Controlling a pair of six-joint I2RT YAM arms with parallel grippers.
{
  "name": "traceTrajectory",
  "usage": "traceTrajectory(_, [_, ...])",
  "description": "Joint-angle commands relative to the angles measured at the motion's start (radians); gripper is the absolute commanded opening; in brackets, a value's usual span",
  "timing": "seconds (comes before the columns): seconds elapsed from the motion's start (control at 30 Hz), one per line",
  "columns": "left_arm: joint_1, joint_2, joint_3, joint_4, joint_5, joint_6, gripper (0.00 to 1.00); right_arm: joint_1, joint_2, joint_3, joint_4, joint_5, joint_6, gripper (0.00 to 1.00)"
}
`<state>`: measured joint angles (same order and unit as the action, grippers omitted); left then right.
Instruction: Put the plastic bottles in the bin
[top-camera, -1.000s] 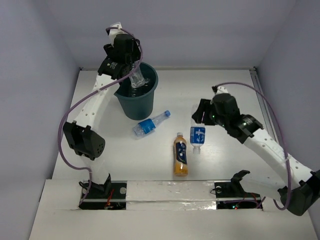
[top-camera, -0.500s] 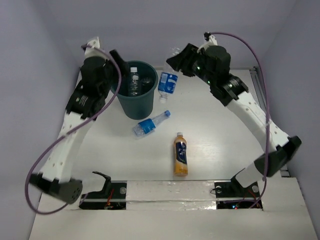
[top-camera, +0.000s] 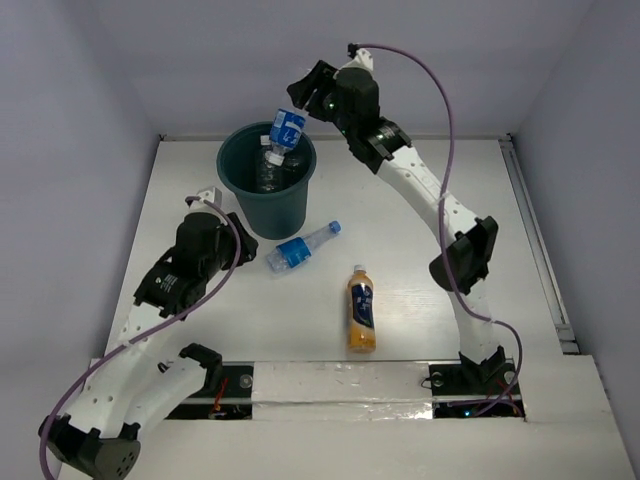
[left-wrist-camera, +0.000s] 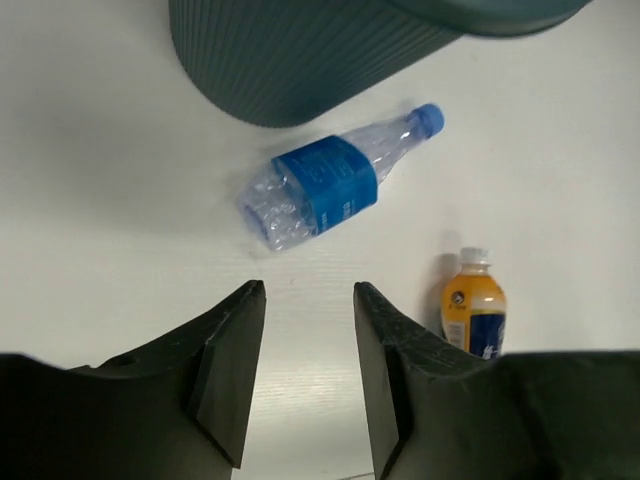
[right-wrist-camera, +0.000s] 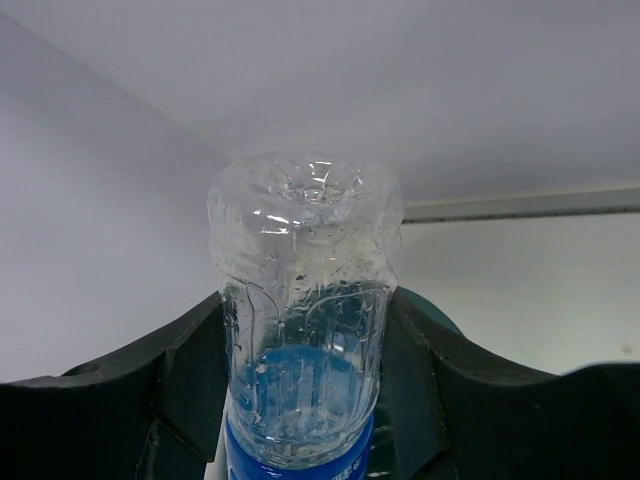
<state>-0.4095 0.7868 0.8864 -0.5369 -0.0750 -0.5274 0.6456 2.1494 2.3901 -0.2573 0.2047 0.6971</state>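
The dark teal bin (top-camera: 293, 204) stands at the back left with clear bottles (top-camera: 266, 176) inside. My right gripper (top-camera: 300, 108) is shut on a blue-labelled bottle (top-camera: 286, 129), cap down over the bin's rim; the right wrist view shows its base (right-wrist-camera: 305, 300) between the jaws. A second blue-labelled bottle (top-camera: 300, 248) lies on the table in front of the bin, also in the left wrist view (left-wrist-camera: 330, 188). The orange bottle (top-camera: 361, 310) lies nearer the middle, partly in the left wrist view (left-wrist-camera: 472, 312). My left gripper (left-wrist-camera: 308, 300) is open and empty, left of that lying bottle.
The bin's ribbed wall (left-wrist-camera: 300, 50) fills the top of the left wrist view. The back wall and a rail (right-wrist-camera: 520, 203) show behind the held bottle. The right arm (top-camera: 440, 210) stretches across the table's right half.
My right gripper carried the blue-labelled bottle left, from beside the bin to over its rim. My left arm drew back from the bin toward the front left.
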Motion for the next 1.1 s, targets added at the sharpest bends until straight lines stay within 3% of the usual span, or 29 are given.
traceTrajectory(0.0, [-0.026, -0.029, -0.006, 0.014, -0.040, 0.023, 0.39, 0.025, 0.021, 0.055, -0.037, 0.087, -0.145, 0.45])
traceTrajectory(0.07, [-0.063, -0.011, -0.007, 0.032, -0.043, 0.030, 0.45, 0.025, -0.006, -0.015, -0.013, 0.084, -0.171, 0.48])
traceTrajectory(0.17, [-0.145, 0.040, 0.009, 0.066, -0.074, 0.030, 0.49, 0.025, -0.115, -0.199, 0.068, 0.064, -0.169, 0.68])
traceTrajectory(0.2, [-0.173, 0.084, 0.017, 0.071, -0.100, 0.033, 0.50, 0.025, -0.135, -0.224, 0.090, 0.058, -0.166, 0.79])
traceTrajectory(0.3, [-0.261, 0.172, 0.043, 0.100, -0.158, 0.043, 0.53, 0.025, -0.183, -0.223, 0.055, 0.021, -0.174, 0.93])
traceTrajectory(0.37, [-0.271, 0.237, 0.057, 0.133, -0.160, 0.056, 0.57, 0.025, -0.232, -0.227, 0.052, -0.004, -0.192, 0.99])
traceTrajectory(0.47, [-0.281, 0.323, 0.075, 0.186, -0.161, 0.092, 0.67, 0.025, -0.301, -0.229, 0.005, -0.008, -0.223, 1.00])
traceTrajectory(0.53, [-0.290, 0.371, 0.092, 0.212, -0.177, 0.128, 0.70, 0.025, -0.356, -0.267, -0.019, 0.007, -0.232, 0.89])
traceTrajectory(0.57, [-0.304, 0.394, 0.117, 0.218, -0.181, 0.142, 0.70, 0.025, -0.393, -0.367, -0.019, 0.009, -0.237, 0.73])
traceTrajectory(0.6, [-0.313, 0.444, 0.131, 0.225, -0.199, 0.158, 0.70, 0.025, -0.483, -0.437, -0.001, 0.009, -0.237, 0.29])
traceTrajectory(0.67, [-0.348, 0.495, 0.170, 0.242, -0.224, 0.191, 0.71, 0.025, -0.589, -0.596, 0.033, 0.013, -0.210, 0.04])
traceTrajectory(0.7, [-0.360, 0.544, 0.183, 0.253, -0.241, 0.205, 0.71, 0.025, -0.643, -0.775, 0.088, 0.012, -0.197, 0.00])
traceTrajectory(0.87, [-0.402, 0.675, 0.226, 0.356, -0.275, 0.320, 0.76, 0.025, -0.995, -1.222, 0.170, 0.030, -0.050, 0.03])
traceTrajectory(0.97, [-0.411, 0.771, 0.252, 0.382, -0.296, 0.359, 0.79, 0.016, -1.167, -1.428, 0.164, 0.047, 0.040, 0.18])
traceTrajectory(1.0, [-0.411, 0.814, 0.267, 0.387, -0.311, 0.375, 0.80, 0.015, -1.206, -1.472, 0.167, 0.048, 0.059, 0.31])
traceTrajectory(1.07, [-0.411, 0.853, 0.282, 0.393, -0.338, 0.380, 0.80, 0.015, -1.305, -1.570, 0.153, 0.055, 0.105, 0.44])
